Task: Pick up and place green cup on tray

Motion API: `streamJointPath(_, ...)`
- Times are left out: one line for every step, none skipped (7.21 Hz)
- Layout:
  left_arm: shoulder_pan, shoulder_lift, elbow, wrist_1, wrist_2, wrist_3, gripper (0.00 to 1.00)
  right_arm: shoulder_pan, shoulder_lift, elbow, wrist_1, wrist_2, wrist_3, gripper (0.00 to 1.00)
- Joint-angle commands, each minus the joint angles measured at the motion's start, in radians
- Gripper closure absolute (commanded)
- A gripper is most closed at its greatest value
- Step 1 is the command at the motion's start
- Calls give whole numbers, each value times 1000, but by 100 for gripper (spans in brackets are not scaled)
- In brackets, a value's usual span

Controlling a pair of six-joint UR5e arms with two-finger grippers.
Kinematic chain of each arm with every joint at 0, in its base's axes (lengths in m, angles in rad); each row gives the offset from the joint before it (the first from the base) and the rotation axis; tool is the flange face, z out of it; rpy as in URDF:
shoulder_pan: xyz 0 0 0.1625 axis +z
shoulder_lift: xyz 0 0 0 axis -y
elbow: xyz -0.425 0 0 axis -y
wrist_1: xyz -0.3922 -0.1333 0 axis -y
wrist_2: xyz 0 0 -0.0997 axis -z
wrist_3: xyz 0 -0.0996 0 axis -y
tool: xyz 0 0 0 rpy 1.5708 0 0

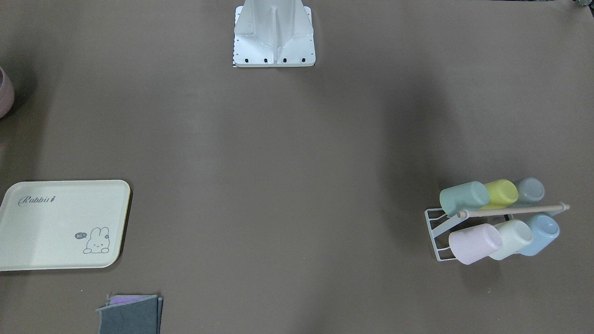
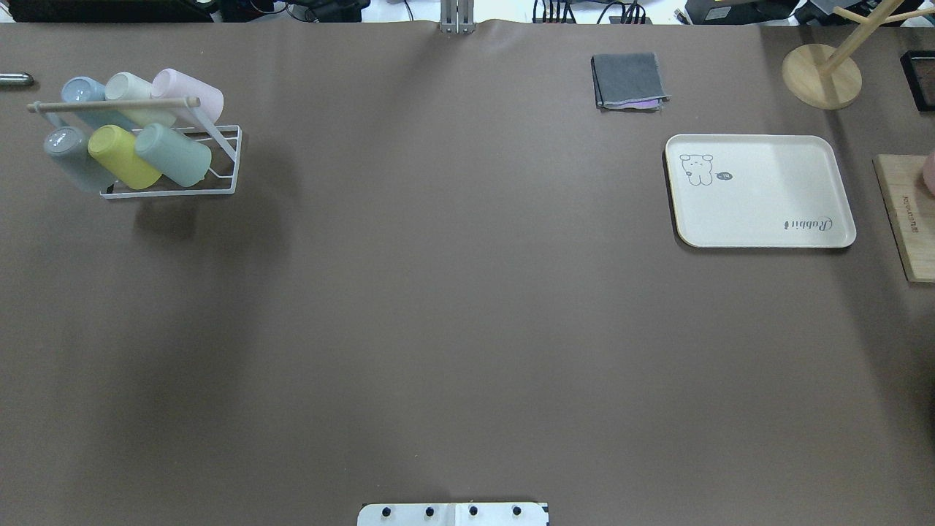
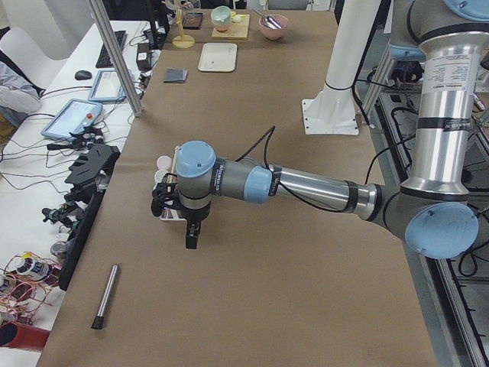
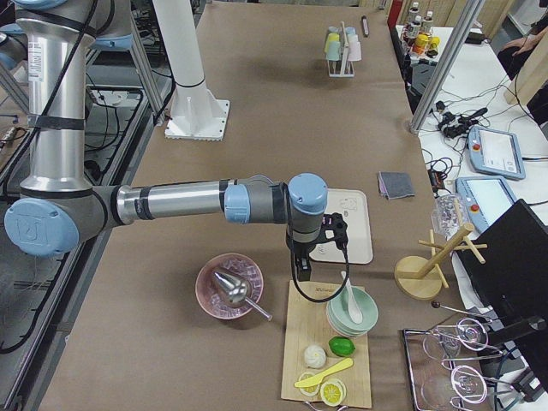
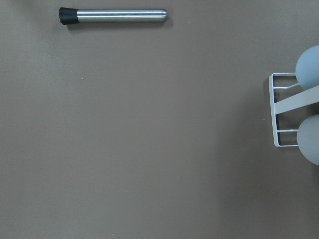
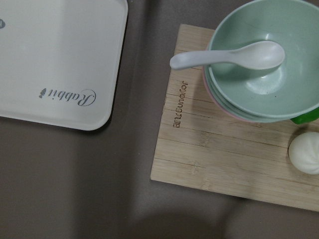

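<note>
The green cup (image 2: 173, 155) lies tilted on a white wire rack (image 2: 235, 157) at the table's far left, next to a yellow-green cup (image 2: 120, 155); it also shows in the front view (image 1: 464, 197). The cream tray (image 2: 760, 190) with "Rabbit" script lies at the far right and is bare; it also shows in the right wrist view (image 6: 55, 59). My left gripper (image 3: 191, 238) points down beside the rack's end. My right gripper (image 4: 300, 272) hangs over the tray's edge and a wooden board. Each shows in another view, but I cannot tell whether they are open or shut.
The rack holds several other cups, pink (image 2: 190, 91), cream, blue and grey. A metal rod (image 5: 112, 15) lies near it. A folded grey cloth (image 2: 628, 80), a wooden stand (image 2: 822, 73), a wooden board (image 6: 214, 149) with stacked bowls (image 6: 264, 59) and a pink bowl (image 4: 229, 287) surround the tray.
</note>
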Motion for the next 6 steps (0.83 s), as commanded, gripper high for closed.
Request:
streamJointPath(36, 0, -49, 1, 0, -1, 1, -10, 14, -21, 10, -16, 3, 0)
streamJointPath(60, -3, -80, -4, 2, 4, 1, -9, 28, -52, 67, -17, 6, 0)
streamJointPath(121, -2, -128, -7, 12, 5, 1, -10, 29, -46, 101, -15, 6, 0)
streamJointPath(190, -2, -175, -6, 38, 4, 1, -24, 32, -52, 163, -27, 5, 0)
streamJointPath(241, -5, -197, -7, 38, 4, 1, -57, 32, -55, 214, -48, 23, 0)
streamJointPath(316, -25, -218, -7, 52, 4, 1, -96, 34, -64, 243, -56, 102, 0)
